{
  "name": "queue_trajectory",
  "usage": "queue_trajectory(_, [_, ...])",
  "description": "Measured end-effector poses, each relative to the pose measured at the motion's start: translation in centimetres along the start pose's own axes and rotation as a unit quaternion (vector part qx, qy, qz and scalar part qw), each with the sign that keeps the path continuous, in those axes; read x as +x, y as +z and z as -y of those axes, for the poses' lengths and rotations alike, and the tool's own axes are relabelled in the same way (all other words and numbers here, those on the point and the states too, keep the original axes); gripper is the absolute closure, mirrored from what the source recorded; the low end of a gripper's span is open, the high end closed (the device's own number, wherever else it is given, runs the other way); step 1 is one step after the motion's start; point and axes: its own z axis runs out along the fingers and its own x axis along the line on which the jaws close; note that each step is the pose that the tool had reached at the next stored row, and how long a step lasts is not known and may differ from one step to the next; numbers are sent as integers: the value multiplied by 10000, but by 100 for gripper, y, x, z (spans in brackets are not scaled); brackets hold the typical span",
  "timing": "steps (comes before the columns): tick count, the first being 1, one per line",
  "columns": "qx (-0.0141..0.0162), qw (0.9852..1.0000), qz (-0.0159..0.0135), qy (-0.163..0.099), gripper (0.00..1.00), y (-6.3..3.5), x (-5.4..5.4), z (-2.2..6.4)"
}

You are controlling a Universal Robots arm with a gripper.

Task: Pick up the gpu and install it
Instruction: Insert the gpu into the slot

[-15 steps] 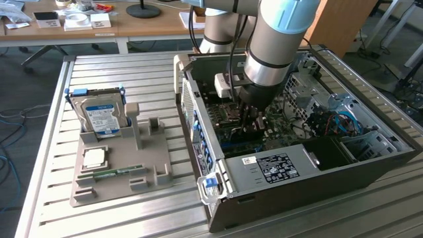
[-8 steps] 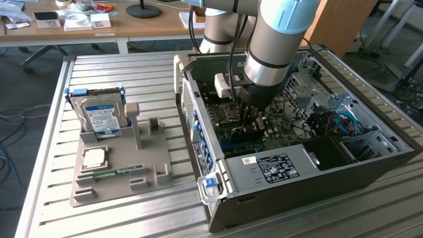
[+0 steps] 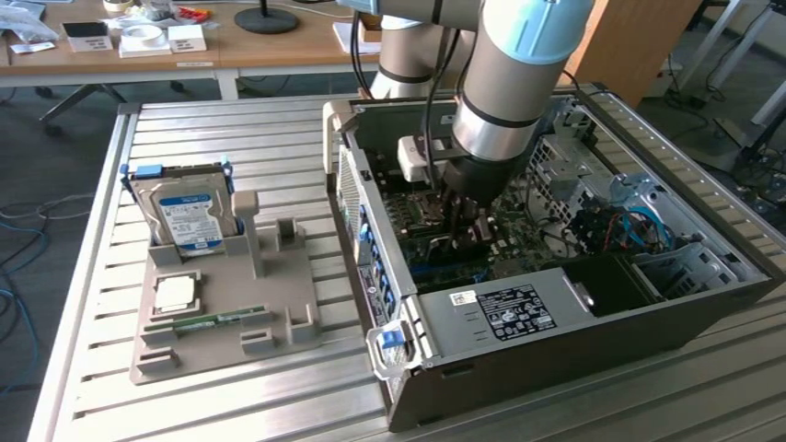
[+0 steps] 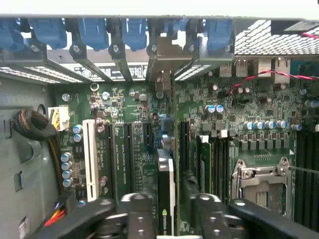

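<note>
Black gripper (image 4: 167, 211) is down inside the open computer case (image 3: 540, 350), straddling the gpu (image 4: 166, 194); in the wrist view the card stands on edge between the two fingers (image 4: 137, 214), seated upright in a motherboard slot, its far end reaching the metal bracket (image 4: 162, 64) at the case's rear wall. Fingers look slightly apart from the card on both sides, so grip reads as released, though contact at the pads is hard to confirm. Green motherboard (image 4: 239, 129) all around: a white slot (image 4: 90, 159) and dark expansion slots on one side of the card, the metal CPU socket frame (image 4: 261, 181) on the other. Blue retention clips (image 4: 134, 32) line the rear wall. In the exterior view the arm (image 3: 516, 83) drops straight into the case, the gripper (image 3: 465, 221) low over the board. Case lies on its side on the slatted metal surface (image 3: 687, 405). Well apart, toward the exterior view's left, a grey parts fixture (image 3: 227, 318) holds the silver hard drive (image 3: 184, 216) upright, a CPU (image 3: 175, 295) flat, and a green memory stick (image 3: 206, 321) lying beside it.
</note>
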Motion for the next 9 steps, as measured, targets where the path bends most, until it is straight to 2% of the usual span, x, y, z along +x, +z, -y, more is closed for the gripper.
queue_trajectory(1, [0, 10000, -1, -2, 60, -1, 0, 2])
queue_trajectory(9, [-4, 10000, -1, -44, 60, -7, 0, 1])
